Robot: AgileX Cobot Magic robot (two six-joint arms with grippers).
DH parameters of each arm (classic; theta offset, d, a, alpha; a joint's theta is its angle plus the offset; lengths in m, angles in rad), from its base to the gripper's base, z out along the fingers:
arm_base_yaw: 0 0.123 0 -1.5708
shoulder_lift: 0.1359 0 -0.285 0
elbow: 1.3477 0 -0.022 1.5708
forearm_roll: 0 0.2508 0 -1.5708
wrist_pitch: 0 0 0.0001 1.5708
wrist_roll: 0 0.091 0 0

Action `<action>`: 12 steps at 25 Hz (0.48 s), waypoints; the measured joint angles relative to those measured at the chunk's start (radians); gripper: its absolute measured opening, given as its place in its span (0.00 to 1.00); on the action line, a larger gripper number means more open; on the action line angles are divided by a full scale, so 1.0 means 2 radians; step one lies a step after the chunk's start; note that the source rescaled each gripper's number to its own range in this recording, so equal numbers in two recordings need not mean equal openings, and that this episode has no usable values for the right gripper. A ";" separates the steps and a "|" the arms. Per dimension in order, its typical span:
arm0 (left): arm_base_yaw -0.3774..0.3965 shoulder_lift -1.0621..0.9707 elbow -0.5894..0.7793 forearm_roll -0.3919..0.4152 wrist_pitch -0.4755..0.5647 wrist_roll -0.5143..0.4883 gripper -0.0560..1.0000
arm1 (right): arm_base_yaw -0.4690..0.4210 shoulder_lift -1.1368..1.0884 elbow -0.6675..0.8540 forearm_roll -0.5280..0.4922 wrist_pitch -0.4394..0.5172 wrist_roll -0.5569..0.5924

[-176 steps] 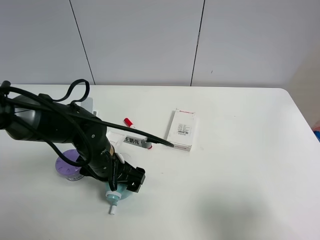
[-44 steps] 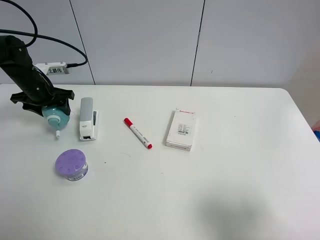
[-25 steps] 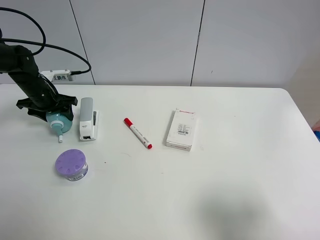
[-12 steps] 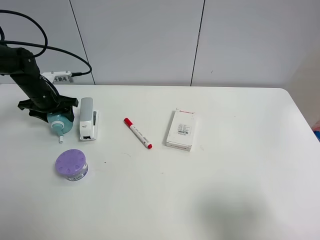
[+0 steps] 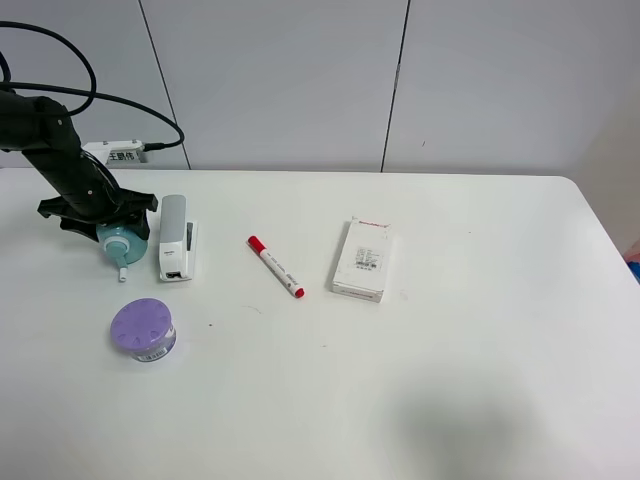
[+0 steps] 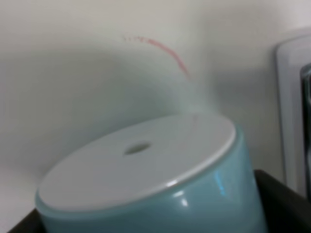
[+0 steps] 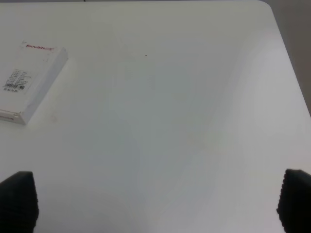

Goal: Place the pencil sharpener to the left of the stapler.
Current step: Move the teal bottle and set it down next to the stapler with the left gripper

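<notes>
sharpener held down beside the stapler

the left tool (image 5: 112,224) is pinched around the teal bulb of the pencil sharpener (image 5: 117,245), with its white stub pointing out from under the tool. the left wrist view shows the teal body sitting between the dark pads. it looks low enough to rest on the surface (image 5: 480,380), though contact is hard to confirm. just right of the tool lies the stapler (image 5: 175,238), close but apart. the sharpener is already on the wanted side, so letting go seems to be what remains. further right, the marker (image 5: 275,266) and white box (image 5: 362,260) lie well clear. the right tool (image 7: 158,199) hangs shut and empty.
</notes>
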 joint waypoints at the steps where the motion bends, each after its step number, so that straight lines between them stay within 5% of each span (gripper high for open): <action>1: 0.000 0.000 0.000 -0.001 0.000 0.000 0.05 | 0.000 0.000 0.000 0.000 0.000 0.000; 9: 0.001 0.000 0.000 -0.004 0.006 0.017 0.08 | 0.000 0.000 0.000 0.000 0.000 0.000; 10: 0.001 0.000 0.000 -0.004 0.008 0.021 0.17 | 0.000 0.000 0.000 0.000 0.000 0.000; 11: 0.001 0.001 0.000 -0.004 0.012 0.023 0.59 | 0.000 0.000 0.000 0.000 0.000 0.000; 12: 0.001 0.001 0.000 -0.005 0.012 0.023 0.76 | 0.000 0.000 0.000 0.000 0.000 0.000</action>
